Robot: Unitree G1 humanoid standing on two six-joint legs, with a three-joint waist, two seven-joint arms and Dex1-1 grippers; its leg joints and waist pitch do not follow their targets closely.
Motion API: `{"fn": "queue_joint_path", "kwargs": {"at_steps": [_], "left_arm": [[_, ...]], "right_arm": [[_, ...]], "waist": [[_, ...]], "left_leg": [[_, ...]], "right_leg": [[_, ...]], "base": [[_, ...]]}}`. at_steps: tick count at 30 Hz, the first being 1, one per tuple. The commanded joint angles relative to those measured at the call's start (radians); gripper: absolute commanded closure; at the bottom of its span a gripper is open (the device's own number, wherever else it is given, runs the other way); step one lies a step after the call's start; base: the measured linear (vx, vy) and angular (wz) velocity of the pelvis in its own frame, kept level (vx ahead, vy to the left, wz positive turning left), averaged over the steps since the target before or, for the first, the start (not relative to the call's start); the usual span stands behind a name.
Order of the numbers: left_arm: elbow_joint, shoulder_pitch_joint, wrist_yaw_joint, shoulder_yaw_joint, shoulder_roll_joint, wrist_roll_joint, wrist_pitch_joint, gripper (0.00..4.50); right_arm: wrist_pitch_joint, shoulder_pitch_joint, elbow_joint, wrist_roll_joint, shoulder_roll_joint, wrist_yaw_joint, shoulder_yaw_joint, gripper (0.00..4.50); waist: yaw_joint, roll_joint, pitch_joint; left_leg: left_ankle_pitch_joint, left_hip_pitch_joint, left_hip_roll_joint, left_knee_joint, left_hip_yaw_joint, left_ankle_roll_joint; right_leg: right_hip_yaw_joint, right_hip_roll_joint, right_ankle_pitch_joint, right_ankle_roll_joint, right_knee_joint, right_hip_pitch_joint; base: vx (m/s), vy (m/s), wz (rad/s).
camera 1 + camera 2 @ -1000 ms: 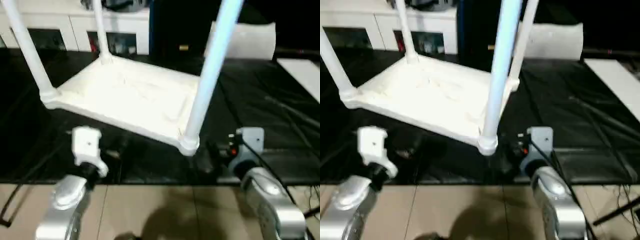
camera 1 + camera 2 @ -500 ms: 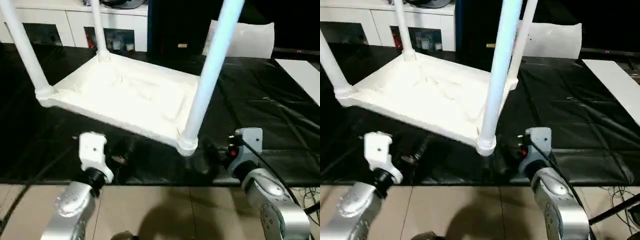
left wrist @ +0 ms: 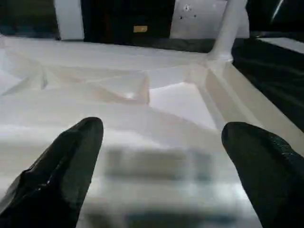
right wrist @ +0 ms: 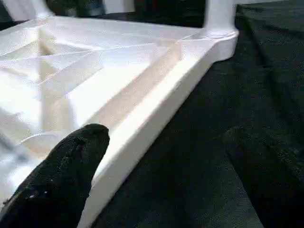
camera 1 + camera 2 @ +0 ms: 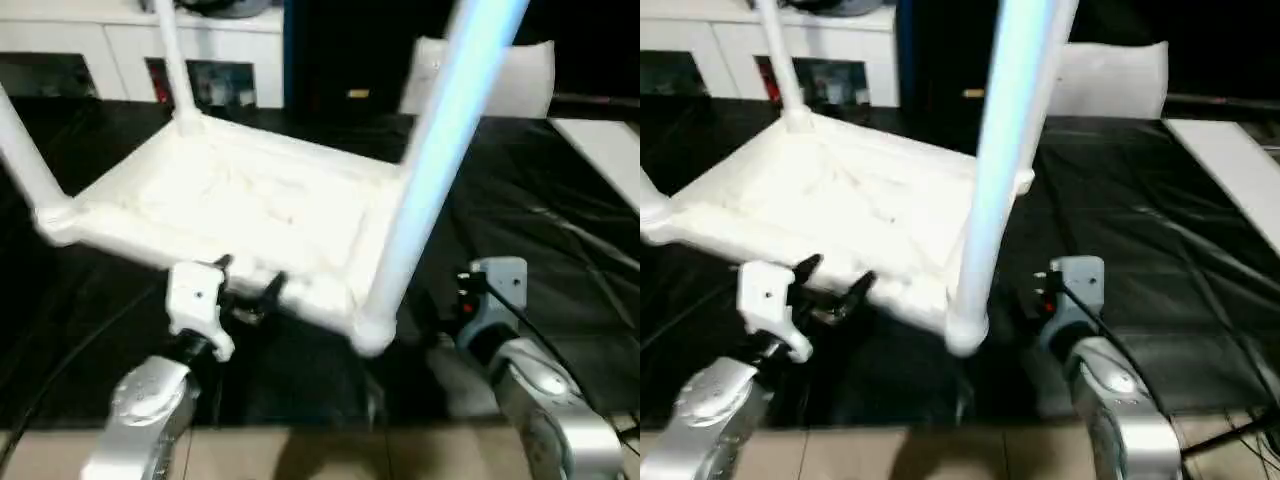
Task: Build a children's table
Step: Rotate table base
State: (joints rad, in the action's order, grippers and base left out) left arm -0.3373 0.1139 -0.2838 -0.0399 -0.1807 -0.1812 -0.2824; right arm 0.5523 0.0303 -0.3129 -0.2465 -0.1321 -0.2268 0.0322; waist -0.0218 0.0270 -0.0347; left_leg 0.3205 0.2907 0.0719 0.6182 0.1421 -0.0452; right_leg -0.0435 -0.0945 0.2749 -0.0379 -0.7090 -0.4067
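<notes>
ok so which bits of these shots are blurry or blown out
Left eye view: the near leg is smeared and bluish, and the children's table underside is blown out, its ribs barely showing. Left wrist view: the near rim is a soft blur between the left pincer's fingers. Right wrist view: ribs read more clearly, but glare washes out the near corner.

Upturned children's table (image 5: pixel 830 215) lies before both arms.

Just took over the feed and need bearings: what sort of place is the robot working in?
Probably an indoor lab or workshop. The upturned children's table lies legs-up on a large work table under a black cover, a white cabinet with glass doors stands behind it, and loose cables trail over a tiled floor.
</notes>
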Motion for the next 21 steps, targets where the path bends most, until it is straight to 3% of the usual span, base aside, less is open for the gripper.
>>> {"fn": "queue_joint_path", "kwargs": {"at_steps": [1,2,3,4,5,6,7,8,9,10,11,12,13,14,15,18,21], "left_arm": [[-0.011,0.005,-0.017,-0.021,0.008,-0.005,-0.002,0.03],[-0.012,0.008,-0.025,-0.025,0.003,-0.008,-0.005,0.03],[-0.014,0.009,-0.034,-0.028,-0.001,-0.012,-0.007,0.03],[-0.016,0.012,-0.043,-0.029,-0.006,-0.021,-0.010,0.03],[-0.019,0.016,-0.047,-0.025,-0.009,-0.028,-0.011,0.03],[-0.023,0.018,-0.056,-0.016,-0.008,-0.047,-0.010,0.03],[-0.026,0.020,-0.061,-0.010,-0.006,-0.061,-0.009,0.03],[-0.029,0.020,-0.067,-0.007,-0.015,-0.066,-0.021,0.03],[-0.029,0.017,-0.096,-0.010,-0.036,-0.073,-0.025,0.03],[-0.029,0.015,-0.115,-0.012,-0.048,-0.076,-0.027,0.03],[-0.027,0.013,-0.125,-0.013,-0.057,-0.073,-0.027,0.03],[-0.018,0.004,-0.154,-0.014,-0.081,-0.072,-0.027,0.03],[-0.018,0.004,-0.154,-0.014,-0.081,-0.072,-0.027,0.03],[-0.001,-0.013,-0.198,-0.017,-0.115,-0.081,-0.026,0.03],[0.010,-0.027,-0.229,-0.020,-0.138,-0.090,-0.028,0.03],[0.055,-0.083,-0.328,-0.040,-0.206,-0.100,-0.038,0.03],[0.107,-0.139,-0.410,-0.060,-0.255,-0.100,-0.035,0.03]], "right_arm": [[-0.006,-0.007,-0.009,-0.003,-0.018,-0.002,0.018,0.00],[-0.006,-0.013,0.000,0.003,-0.021,0.001,0.019,0.00],[-0.007,-0.017,0.009,0.006,-0.023,0.003,0.021,0.00],[-0.011,-0.020,0.016,0.010,-0.026,0.004,0.021,0.00],[-0.015,-0.023,0.022,0.012,-0.028,0.003,0.022,0.00],[-0.016,-0.026,0.028,0.013,-0.029,0.004,0.025,0.00],[-0.017,-0.027,0.031,0.014,-0.030,0.004,0.027,0.00],[-0.020,-0.028,0.034,0.015,-0.032,0.002,0.026,0.00],[-0.029,-0.027,0.036,0.017,-0.037,-0.005,0.022,0.00],[-0.033,-0.026,0.037,0.018,-0.040,-0.007,0.020,0.00],[-0.037,-0.026,0.039,0.019,-0.042,-0.007,0.018,0.00],[-0.045,-0.026,0.042,0.021,-0.048,-0.016,0.009,0.00],[-0.045,-0.026,0.042,0.021,-0.048,-0.016,0.009,0.00],[-0.057,-0.026,0.045,0.026,-0.055,-0.030,0.000,0.00],[-0.065,-0.026,0.048,0.030,-0.058,-0.036,-0.004,0.00],[-0.090,-0.032,0.058,0.050,-0.087,-0.067,-0.023,0.00],[-0.100,-0.040,0.069,0.051,-0.125,-0.114,-0.040,0.00]], "waist": [[0.006,0.030,0.057],[0.013,0.062,0.063],[0.043,0.061,0.054],[0.049,0.050,0.056],[0.051,0.050,0.056],[0.056,0.026,0.048],[0.053,0.013,0.047],[0.050,-0.007,0.045],[0.045,-0.013,0.041],[0.045,-0.019,0.033],[0.044,-0.019,0.028],[0.048,-0.027,0.009],[0.043,-0.019,0.002],[0.044,-0.023,0.001],[0.045,-0.024,0.003],[0.049,-0.025,0.006],[0.051,-0.025,0.010]], "left_leg": [[-0.586,-0.044,0.033,0.019,-0.020,-0.290],[-0.454,0.008,-0.004,0.025,-0.013,-0.227],[-0.245,0.079,0.025,0.072,-0.057,-0.117],[-0.247,0.087,0.043,0.060,-0.069,-0.066],[-0.277,0.091,0.047,0.042,-0.072,-0.026],[-0.309,0.080,0.047,-0.012,-0.061,0.055],[-0.318,0.076,0.056,-0.028,-0.058,0.070],[-0.337,0.061,0.086,-0.039,-0.061,0.081],[-0.331,0.052,0.098,-0.045,-0.065,0.092],[-0.247,0.041,0.111,-0.057,-0.069,0.105],[-0.180,0.034,0.115,-0.062,-0.068,0.104],[0.054,0.038,0.122,-0.081,-0.068,0.096],[0.134,0.036,0.124,-0.088,-0.065,0.097],[0.218,0.034,0.124,-0.091,-0.069,0.099],[0.238,0.031,0.123,-0.091,-0.065,0.099],[0.202,0.038,0.121,-0.095,-0.056,0.097],[0.160,0.043,0.119,-0.093,-0.049,0.091]], "right_leg": [[0.071,-0.053,-0.389,0.006,0.135,-0.022],[0.114,-0.065,-0.470,-0.008,0.147,0.045],[0.196,-0.167,-0.769,0.116,0.139,0.116],[0.184,-0.169,-0.989,0.158,0.113,0.133],[0.158,-0.144,-1.186,0.172,0.092,0.135],[0.094,-0.059,-1.237,0.165,0.089,0.114],[0.084,-0.037,-1.122,0.169,0.091,0.114],[0.068,-0.008,-0.840,0.198,0.095,0.099],[0.059,-0.004,-0.679,0.215,0.099,0.090],[0.051,-0.010,-0.374,0.240,0.122,0.081],[0.052,-0.014,-0.257,0.246,0.129,0.075],[0.064,-0.027,0.032,0.250,0.149,0.073],[0.066,-0.029,0.132,0.241,0.163,0.070],[0.072,-0.038,0.255,0.221,0.170,0.068],[0.075,-0.041,0.301,0.205,0.176,0.058],[0.078,-0.038,0.280,0.185,0.178,0.057],[0.080,-0.038,0.263,0.189,0.176,0.058]], "base": [[0.069,-0.087,0.07],[-0.033,-0.110,0.19],[0.051,-0.112,0.16],[0.051,-0.112,0.16],[0.076,-0.100,-0.01],[-0.029,-0.082,-0.02],[-0.029,-0.082,-0.02],[-0.051,-0.022,0.02],[-0.055,0.007,0.00],[-0.055,0.007,0.00],[-0.068,0.009,0.00],[-0.090,0.012,0.06],[-0.090,0.012,0.06],[-0.099,0.009,0.05],[-0.081,-0.010,0.04],[-0.069,-0.024,0.04],[-0.018,-0.012,0.01]]}}
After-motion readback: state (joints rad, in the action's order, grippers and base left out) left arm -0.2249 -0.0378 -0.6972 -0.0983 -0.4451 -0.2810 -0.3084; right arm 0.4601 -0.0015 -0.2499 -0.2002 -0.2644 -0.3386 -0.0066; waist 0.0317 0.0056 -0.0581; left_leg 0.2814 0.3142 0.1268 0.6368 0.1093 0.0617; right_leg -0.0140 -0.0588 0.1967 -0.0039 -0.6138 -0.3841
